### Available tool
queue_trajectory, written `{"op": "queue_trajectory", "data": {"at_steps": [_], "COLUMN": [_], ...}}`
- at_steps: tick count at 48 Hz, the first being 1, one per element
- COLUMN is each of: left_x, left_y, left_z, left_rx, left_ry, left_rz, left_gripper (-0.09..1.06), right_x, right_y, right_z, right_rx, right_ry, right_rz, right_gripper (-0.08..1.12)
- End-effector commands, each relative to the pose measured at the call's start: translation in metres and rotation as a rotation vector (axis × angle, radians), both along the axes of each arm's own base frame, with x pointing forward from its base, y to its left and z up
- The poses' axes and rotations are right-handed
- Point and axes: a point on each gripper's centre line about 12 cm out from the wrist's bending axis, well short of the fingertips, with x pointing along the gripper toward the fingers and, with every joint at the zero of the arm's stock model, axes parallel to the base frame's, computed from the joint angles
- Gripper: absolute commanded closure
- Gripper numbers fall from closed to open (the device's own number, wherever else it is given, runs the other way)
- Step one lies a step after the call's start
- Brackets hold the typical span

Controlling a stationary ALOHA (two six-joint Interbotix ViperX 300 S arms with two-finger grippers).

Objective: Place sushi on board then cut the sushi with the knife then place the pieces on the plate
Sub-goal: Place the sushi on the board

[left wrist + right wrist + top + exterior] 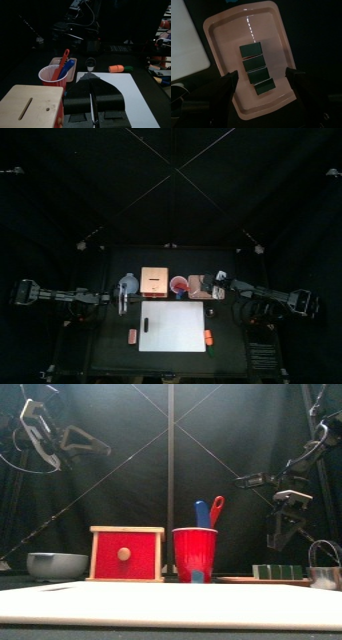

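Note:
The sushi roll (256, 67), a row of dark green blocks, lies on the pink plate (226, 30) behind the white board (175, 326). My right gripper (262, 87) hovers above the roll, open, one jaw on each side of its near end, nothing held. From the front the roll (281, 571) sits low at the right, with the right gripper (283, 524) above it. The red cup (195, 554) holds the blue knife (203, 514) and the red knife (215, 511). My left gripper (93, 100) is shut and empty, raised at the left over the board's left edge.
The wooden box (127, 554) with its red drawer front stands left of the cup, and the blue-grey bowl (58, 565) left of that. A small metal pail (325, 564) stands at the far right. An orange toy (207, 338) and a pinkish toy (131, 335) flank the board.

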Motion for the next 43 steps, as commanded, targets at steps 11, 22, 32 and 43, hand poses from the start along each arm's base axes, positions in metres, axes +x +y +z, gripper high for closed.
{"op": "queue_trajectory", "data": {"at_steps": [11, 22, 32, 43], "left_x": [0.003, 0.002, 0.002, 0.001], "left_y": [0.002, 0.003, 0.004, 0.004], "left_z": [0.007, 0.006, 0.006, 0.005], "left_rx": [0.000, 0.000, -0.001, -0.005], "left_ry": [-0.023, -0.022, -0.022, -0.017], "left_rz": [0.007, 0.013, 0.015, 0.015], "left_gripper": [0.99, 0.99, 0.99, 0.99], "right_x": [-0.001, 0.001, 0.007, 0.009], "right_y": [-0.022, -0.028, -0.030, -0.035], "right_z": [-0.011, -0.023, -0.037, -0.051], "right_rx": [0.064, 0.119, 0.152, 0.153], "right_ry": [0.025, 0.030, 0.053, 0.076], "right_rz": [-0.005, 0.026, 0.053, 0.045], "right_gripper": [0.02, 0.02, 0.02, 0.06]}}
